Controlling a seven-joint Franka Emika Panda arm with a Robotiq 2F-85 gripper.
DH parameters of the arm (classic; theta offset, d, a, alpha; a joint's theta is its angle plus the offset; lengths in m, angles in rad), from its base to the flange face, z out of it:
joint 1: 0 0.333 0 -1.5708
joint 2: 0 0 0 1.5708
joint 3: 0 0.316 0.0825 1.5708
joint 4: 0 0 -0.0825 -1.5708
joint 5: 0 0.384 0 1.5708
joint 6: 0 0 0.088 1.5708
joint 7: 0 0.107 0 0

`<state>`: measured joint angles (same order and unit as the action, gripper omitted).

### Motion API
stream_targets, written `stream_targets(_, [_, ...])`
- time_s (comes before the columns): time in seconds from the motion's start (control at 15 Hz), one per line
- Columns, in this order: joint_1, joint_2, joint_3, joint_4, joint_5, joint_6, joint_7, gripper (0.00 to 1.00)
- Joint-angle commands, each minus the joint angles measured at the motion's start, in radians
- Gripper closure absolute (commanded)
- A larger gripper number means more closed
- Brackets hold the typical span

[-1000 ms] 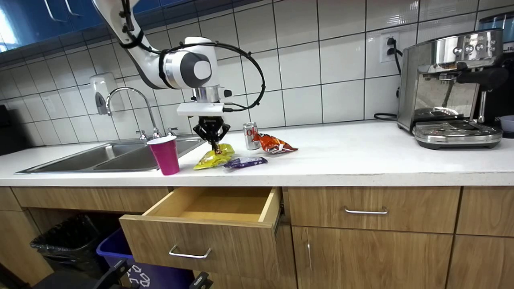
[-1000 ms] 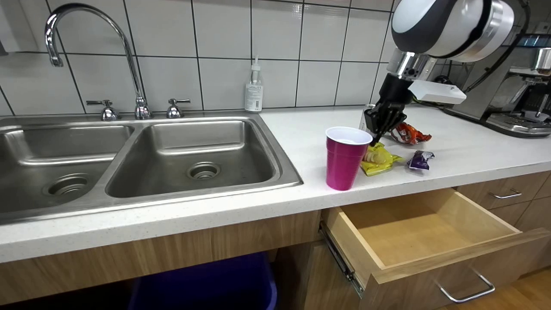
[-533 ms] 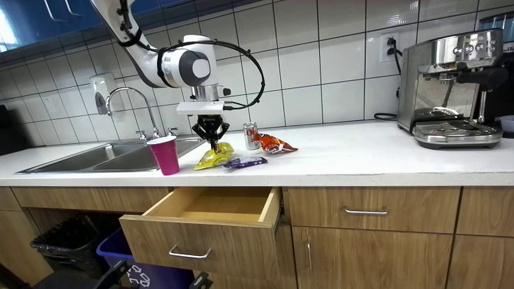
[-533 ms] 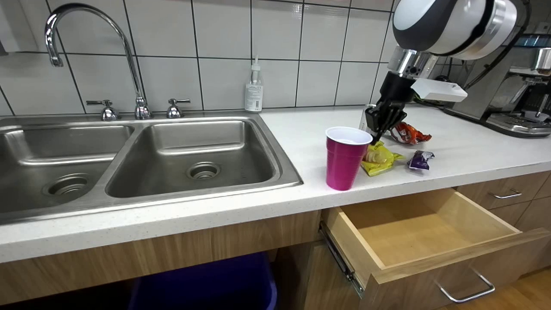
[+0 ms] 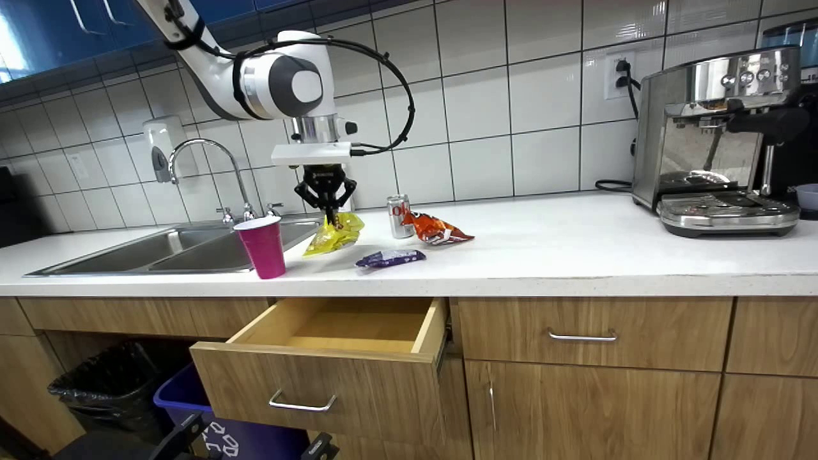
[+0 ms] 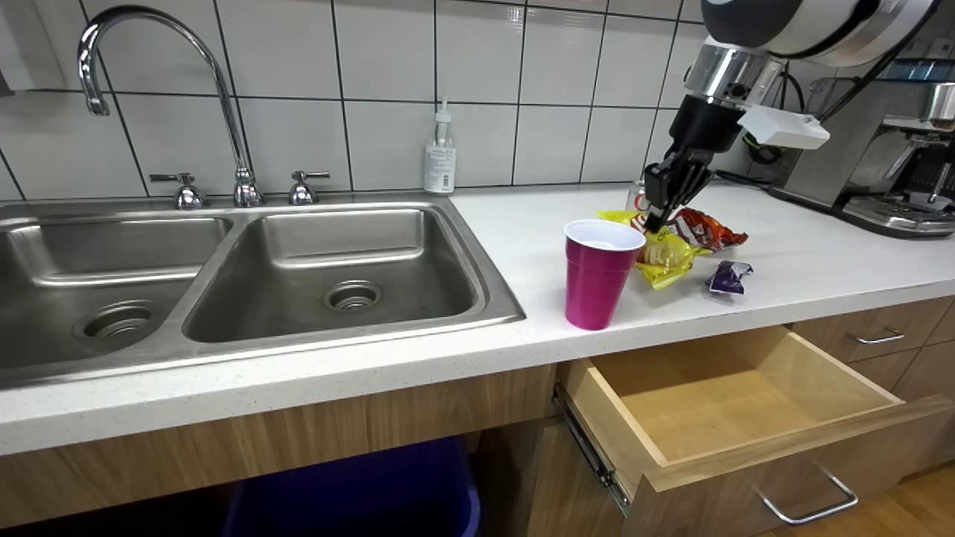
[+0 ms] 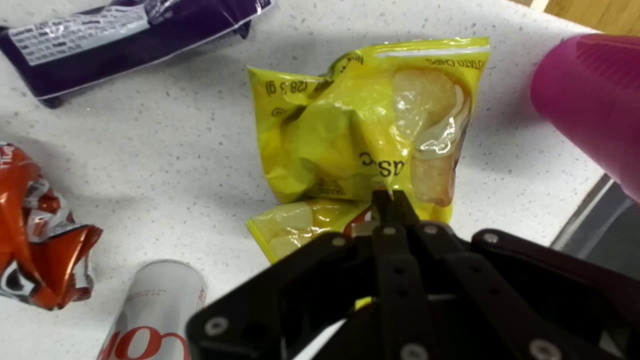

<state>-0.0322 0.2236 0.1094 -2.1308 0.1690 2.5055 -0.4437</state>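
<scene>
Gripper and yellow chip bag are up since the earlier frame; in an exterior view the bag hangs just off the counter, back from its front edge. In an exterior view, pink cup stands and purple wrapper lies near that edge. Wrist view: fingers drawn together, pinching the bag; orange bag and soda can sit apart from it.
</scene>
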Motion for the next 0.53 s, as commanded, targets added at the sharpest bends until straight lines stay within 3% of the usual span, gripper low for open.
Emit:
stream_targets(0.0, [-0.016,-0.088,0.006,-0.057,0.028,-0.044,-0.063,1.0])
stream_targets(0.47, [-0.005,-0.174,-0.025,-0.147,0.052,-0.061,-0.125,1.0])
